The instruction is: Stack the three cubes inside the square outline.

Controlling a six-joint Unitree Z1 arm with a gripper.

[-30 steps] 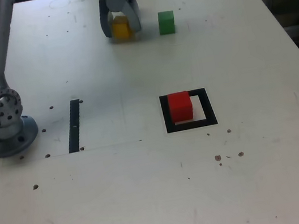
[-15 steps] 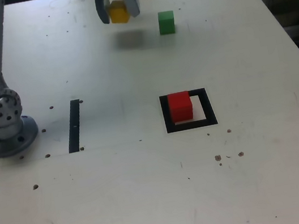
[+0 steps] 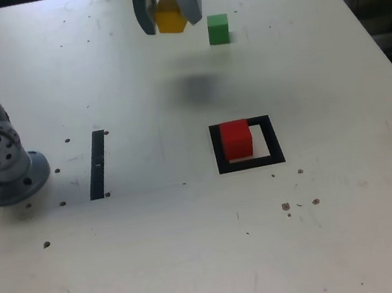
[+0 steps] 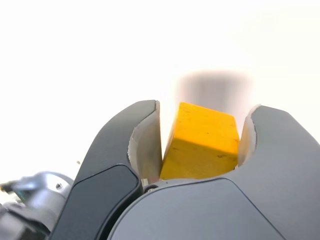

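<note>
Claw (image 3: 168, 10) closed on the yellow cube (image 3: 170, 17), carried clear of the table (image 3: 345, 227); its soft shadow lies on the surface between the pickup spot and the square outline (image 3: 247, 144). The wrist view shows the yellow cube (image 4: 202, 142) pinched between both jaws, sitting slightly tilted in the grip, though glare washes out most of that view so the exact tilt is hard to judge.

Red cube (image 3: 237, 139) stands inside the outline, toward the exterior view's left side of the frame and overlapping its inner edge. Green cube (image 3: 218, 28) rests on the table just beside the claw, on the exterior view's right.

Step in hand, as I judge it: carry yellow over to red. Do it well by:
- keeping height until directly above red
- squaring the yellow faces with red
- lowering slowly and letting go only once seated flat

No brand, label or writing legible anywhere.
</note>
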